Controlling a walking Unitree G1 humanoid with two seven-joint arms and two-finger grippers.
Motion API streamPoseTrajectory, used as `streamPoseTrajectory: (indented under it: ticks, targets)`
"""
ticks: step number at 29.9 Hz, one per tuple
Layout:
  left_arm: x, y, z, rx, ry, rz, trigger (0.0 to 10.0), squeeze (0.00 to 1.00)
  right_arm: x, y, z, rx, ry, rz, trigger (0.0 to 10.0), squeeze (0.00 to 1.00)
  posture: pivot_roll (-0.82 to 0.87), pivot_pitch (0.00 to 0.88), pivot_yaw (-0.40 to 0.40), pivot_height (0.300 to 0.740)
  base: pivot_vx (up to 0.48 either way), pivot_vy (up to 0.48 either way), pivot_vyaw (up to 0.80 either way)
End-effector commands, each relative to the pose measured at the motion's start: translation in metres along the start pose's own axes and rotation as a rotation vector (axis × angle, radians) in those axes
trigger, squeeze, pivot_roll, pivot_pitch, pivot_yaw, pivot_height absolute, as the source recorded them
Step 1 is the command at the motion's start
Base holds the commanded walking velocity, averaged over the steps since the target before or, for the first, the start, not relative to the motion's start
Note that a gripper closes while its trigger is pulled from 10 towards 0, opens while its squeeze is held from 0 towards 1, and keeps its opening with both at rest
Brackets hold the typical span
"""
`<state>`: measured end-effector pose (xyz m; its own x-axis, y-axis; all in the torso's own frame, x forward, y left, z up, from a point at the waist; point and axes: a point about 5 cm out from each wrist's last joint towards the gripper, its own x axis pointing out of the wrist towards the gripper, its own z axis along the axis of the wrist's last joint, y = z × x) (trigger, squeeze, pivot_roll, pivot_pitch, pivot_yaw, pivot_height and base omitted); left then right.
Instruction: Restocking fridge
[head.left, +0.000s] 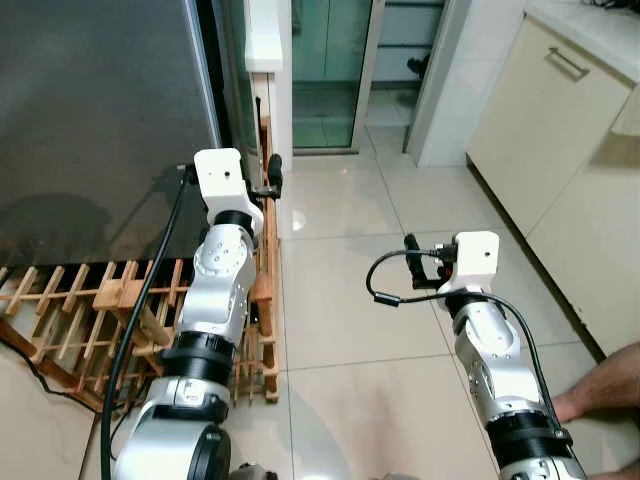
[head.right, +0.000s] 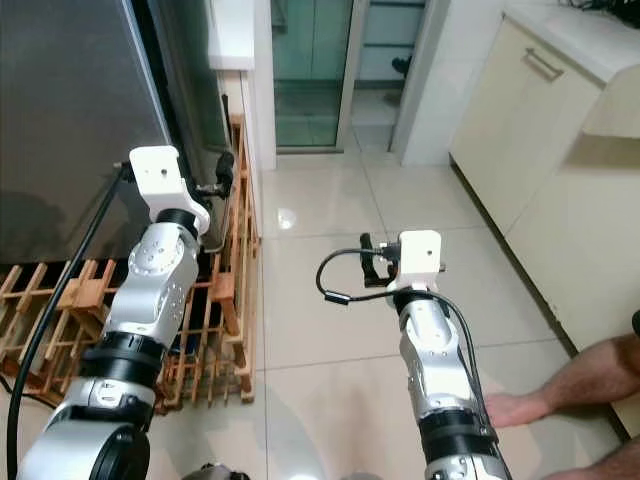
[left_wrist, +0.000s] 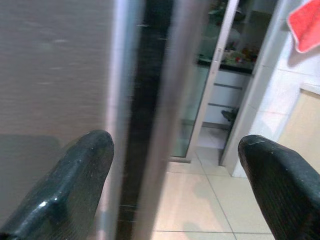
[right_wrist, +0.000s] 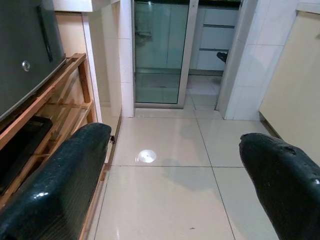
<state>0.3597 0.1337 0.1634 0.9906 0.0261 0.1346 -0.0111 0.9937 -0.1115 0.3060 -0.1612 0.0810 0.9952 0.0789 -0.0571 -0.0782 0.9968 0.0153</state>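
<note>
Steel fridge (head.left: 100, 110) door edge is sitting before the spread left end effector (left_wrist: 172, 180); right end effector (right_wrist: 175, 190) is hovering spread over the floor (head.left: 340, 300)

1. You will find no readable text, label, brand, number or sign in any of the four views.
2. The fridge door (head.left: 100, 120) in front of you is plain grey steel, and the cabinet fronts (head.left: 545, 120) are unmarked too.

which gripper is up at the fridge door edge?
The left gripper, raised against the grey fridge door edge; the right gripper hangs over bare floor tiles.
</note>
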Motion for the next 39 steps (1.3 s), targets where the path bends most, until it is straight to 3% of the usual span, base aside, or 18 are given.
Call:
streamPoseTrajectory:
  ticks: [1, 8, 26, 39]
  targets:
    - [0.004, -0.001, 0.004, -0.008, -0.010, 0.006, 10.0, 0.00, 0.002, -0.003, 0.003, 0.001, -0.015, -0.016, 10.0, 0.00, -0.07, 0.000, 0.005, 0.740, 0.000, 0.000, 0.00]
    - [0.014, -0.002, 0.005, -0.019, 0.007, 0.059, 10.0, 0.00, 0.001, -0.002, 0.000, -0.005, -0.005, -0.014, 10.0, 0.00, -0.08, 0.000, 0.006, 0.740, 0.000, 0.000, 0.00]
    - [0.037, -0.039, 0.033, -0.100, -0.056, -0.048, 10.0, 0.00, 0.000, -0.007, 0.000, -0.027, -0.001, -0.017, 10.0, 0.00, -0.10, 0.000, -0.003, 0.740, 0.000, 0.000, 0.00]
    - [0.032, -0.047, 0.035, -0.142, -0.070, -0.097, 10.0, 0.00, -0.003, -0.007, -0.004, -0.034, 0.012, -0.011, 10.0, 0.00, -0.10, 0.000, -0.005, 0.740, 0.000, 0.000, 0.00]
